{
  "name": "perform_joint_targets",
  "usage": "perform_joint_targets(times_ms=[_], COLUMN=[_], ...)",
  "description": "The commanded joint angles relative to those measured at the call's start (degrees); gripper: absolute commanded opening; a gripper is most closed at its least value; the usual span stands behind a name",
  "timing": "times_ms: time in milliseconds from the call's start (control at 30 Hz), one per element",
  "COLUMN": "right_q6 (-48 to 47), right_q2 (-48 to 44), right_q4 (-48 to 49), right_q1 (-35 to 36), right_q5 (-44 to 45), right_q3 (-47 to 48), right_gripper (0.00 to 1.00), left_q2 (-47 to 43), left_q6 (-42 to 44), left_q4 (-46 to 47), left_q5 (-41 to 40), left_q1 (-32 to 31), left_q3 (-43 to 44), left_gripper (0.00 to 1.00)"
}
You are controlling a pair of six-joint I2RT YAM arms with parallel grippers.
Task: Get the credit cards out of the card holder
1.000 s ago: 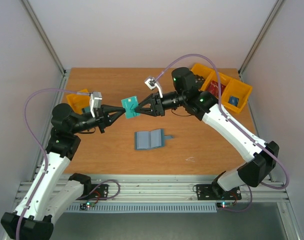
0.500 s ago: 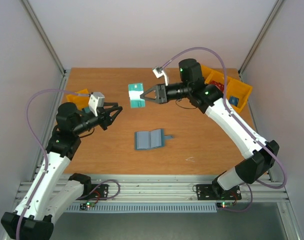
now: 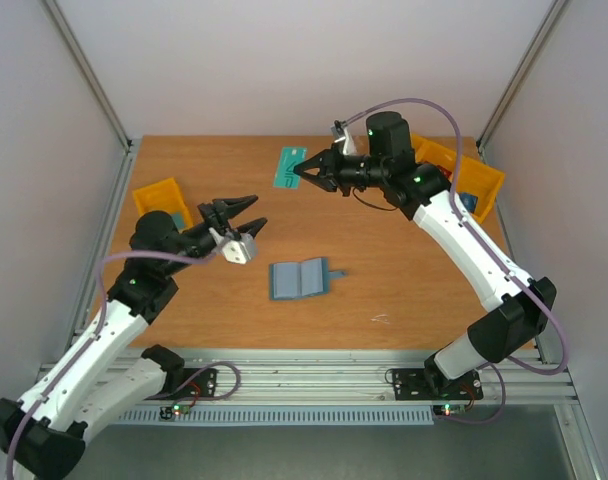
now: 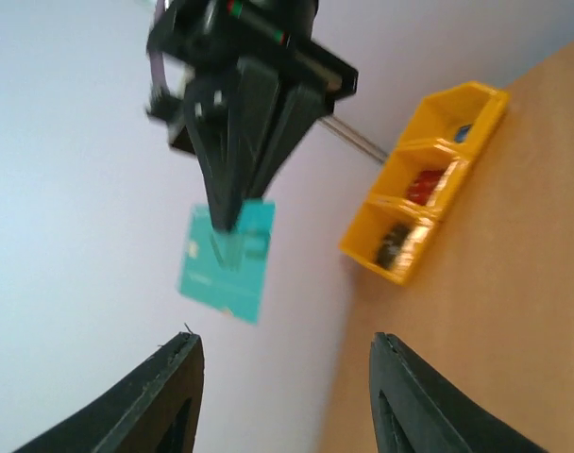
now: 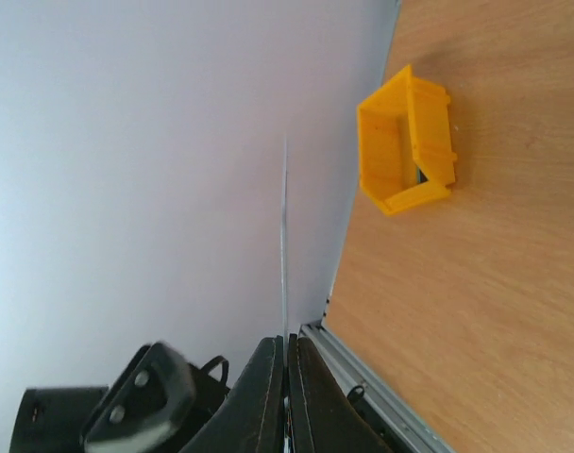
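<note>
Right fingers (image 3: pixel 318 172) pinch the teal credit card (image 3: pixel 289 165); left fingers (image 3: pixel 238 205) gape empty, well apart.

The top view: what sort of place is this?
Likely a robotics lab test bench: a left arm and right arm bolted by a wooden table, plain white walls boxing it in, yellow bins.

This is a robotics lab test cell: a wooden bench (image 3: pixel 384 290) boxed in by plain white panels (image 3: pixel 284 60) on aluminium posts (image 3: pixel 92 80), a left arm (image 3: pixel 104 340) and right arm (image 3: pixel 464 250) trailing purple cables (image 3: pixel 424 103) and bolted to a slotted metal rail (image 3: pixel 314 385), and yellow parts bins (image 3: pixel 484 178) at the sides.
</note>
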Motion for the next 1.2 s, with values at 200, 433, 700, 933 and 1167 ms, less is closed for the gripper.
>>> perform_joint_targets(times_ms=[200,433,700,933,1167], right_q6=[5.08,4.71,4.31,3.86,2.71], right_q2=[0.07,0.52,0.91,1.71,2.01], right_q4=[3.08,2.77,2.65,2.31,1.31], right_q1=[1.64,3.21,4.38,4.85,4.85], right_q5=[4.63,4.77,4.61,3.81,3.65], right_q3=[1.18,1.83,1.93,2.66,3.42], right_gripper=[0.01,0.01,0.01,0.01,0.03], left_q2=[8.72,11.80,12.53,12.98,12.53], left_q6=[42.89,43.10,40.43,40.11,38.82], left_q4=[21.27,19.54,19.00,19.03,18.04], left_q5=[0.97,-2.79,-6.23,-7.17,-9.24], left_q1=[-3.40,-3.73,-3.79,-3.90,-4.17], left_q3=[0.00,2.51,3.88,4.18,3.95], left_gripper=[0.50,0.50,0.34,0.17,0.00])
